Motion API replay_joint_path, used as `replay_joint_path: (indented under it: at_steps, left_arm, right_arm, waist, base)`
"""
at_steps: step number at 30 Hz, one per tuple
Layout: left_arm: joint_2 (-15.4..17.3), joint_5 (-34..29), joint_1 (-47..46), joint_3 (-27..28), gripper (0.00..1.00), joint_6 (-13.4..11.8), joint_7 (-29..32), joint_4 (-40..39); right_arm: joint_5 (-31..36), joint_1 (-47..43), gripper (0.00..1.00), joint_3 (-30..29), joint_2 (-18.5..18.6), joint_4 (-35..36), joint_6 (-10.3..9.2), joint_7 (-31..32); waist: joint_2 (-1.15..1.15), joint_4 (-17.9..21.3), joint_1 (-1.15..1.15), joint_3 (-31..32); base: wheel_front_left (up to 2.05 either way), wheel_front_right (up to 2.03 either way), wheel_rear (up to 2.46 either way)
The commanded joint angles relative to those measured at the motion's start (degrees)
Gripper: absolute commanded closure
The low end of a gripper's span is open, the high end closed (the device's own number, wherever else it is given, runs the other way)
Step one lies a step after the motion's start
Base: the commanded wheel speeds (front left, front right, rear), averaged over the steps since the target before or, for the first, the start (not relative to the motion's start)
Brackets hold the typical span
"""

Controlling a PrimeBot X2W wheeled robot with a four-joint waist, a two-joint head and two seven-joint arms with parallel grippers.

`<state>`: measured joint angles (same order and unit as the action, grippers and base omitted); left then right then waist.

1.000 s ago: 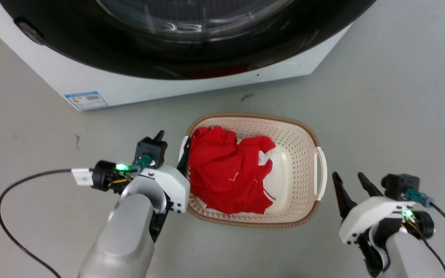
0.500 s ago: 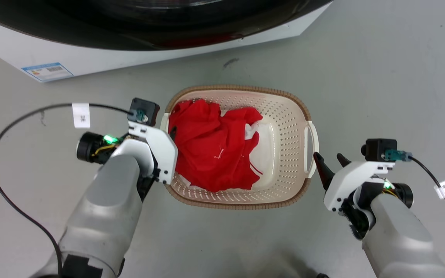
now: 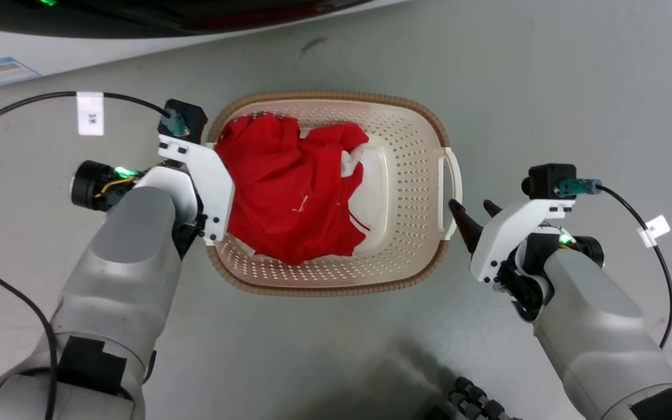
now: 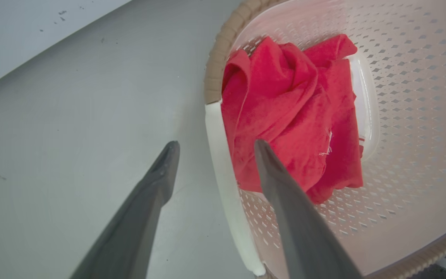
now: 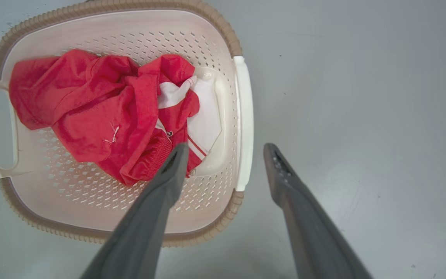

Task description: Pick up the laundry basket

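Head view: the laundry basket (image 3: 412, 146) sits on the gray floor (image 3: 546, 87) with red clothes (image 3: 277, 186) inside. The right gripper (image 3: 470, 205) is just beside it.

Left wrist view: the left gripper (image 4: 216, 143) is wide open and empty. A white handle (image 4: 223, 174) shows between its fingers.

Right wrist view: the right gripper is open and empty too, with the other handle (image 5: 244, 116) between its fingers.

i see the basket (image 3: 406, 175) as smooth cream plastic, punched with small holes, slightly shiny. its rim (image 3: 324, 96) is brown plastic moulded to look woven, ribbed and matt. the handle (image 5: 244, 116) is plain white plastic, smooth. the cloth (image 3: 277, 181) is red fabric, soft and matt, with loose white threads. the floor (image 3: 546, 87) is smooth grey, faintly glossy, scuffed in spots. the fingers (image 4: 145, 205) are dark grey and matt. the forearm (image 3: 132, 233) shell is satin grey.
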<state>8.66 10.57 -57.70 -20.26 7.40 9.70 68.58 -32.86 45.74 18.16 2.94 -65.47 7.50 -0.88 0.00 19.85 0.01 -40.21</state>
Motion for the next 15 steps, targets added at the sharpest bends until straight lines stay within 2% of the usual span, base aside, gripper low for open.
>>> replay_joint_path:
  at_steps: [1, 15]
  left_arm:
    - [0.81, 0.41, -1.55, -0.3, 0.0, 0.07, 0.6, 0.85]
    - [2.55, 0.54, -6.54, -1.6, 0.0, -0.17, 2.45, 3.02]
  right_arm:
    - [-2.18, 1.51, 0.0, 2.17, -0.12, 0.38, -0.03, 0.44]
    - [-10.78, 6.33, 0.0, 10.87, -0.1, -1.16, -0.03, -1.06]
  waist:
    - [0.0, 1.48, -0.01, -2.05]
    - [0.0, 2.08, -0.01, -7.58]
  base:
    - [0.0, 0.0, 0.0]
    - [0.0, 0.0, 0.0]
